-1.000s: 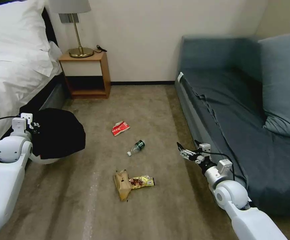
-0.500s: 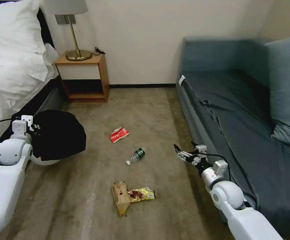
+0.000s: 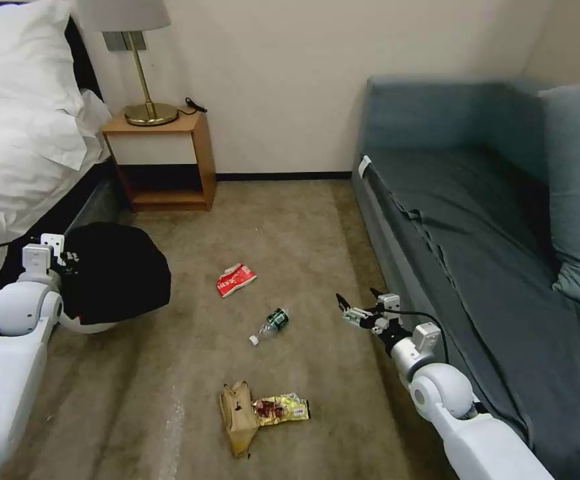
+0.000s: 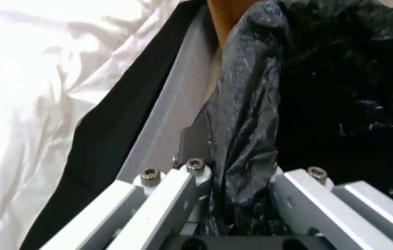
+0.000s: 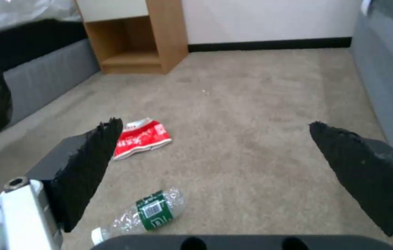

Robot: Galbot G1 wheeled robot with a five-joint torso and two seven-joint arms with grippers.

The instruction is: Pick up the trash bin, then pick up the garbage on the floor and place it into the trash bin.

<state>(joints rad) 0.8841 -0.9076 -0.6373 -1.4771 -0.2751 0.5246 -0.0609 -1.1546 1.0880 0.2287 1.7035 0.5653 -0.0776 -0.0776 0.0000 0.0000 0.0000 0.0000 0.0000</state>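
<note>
My left gripper is shut on the rim of the trash bin, a white bin under a glossy black liner, held beside the bed. Garbage lies on the carpet: a red packet, a green-labelled clear bottle, a brown paper bag and a yellow wrapper. My right gripper hangs open and empty well above the floor, to the right of the bottle, near the sofa's front.
A bed with white linen stands at the left. A wooden nightstand with a brass lamp sits against the back wall. A grey-blue sofa lines the right side. Bare carpet lies between them.
The whole head view has shifted, so the camera moved: floor items sit lower in the picture. My right gripper has moved left toward the bottle. The left gripper still holds the bin.
</note>
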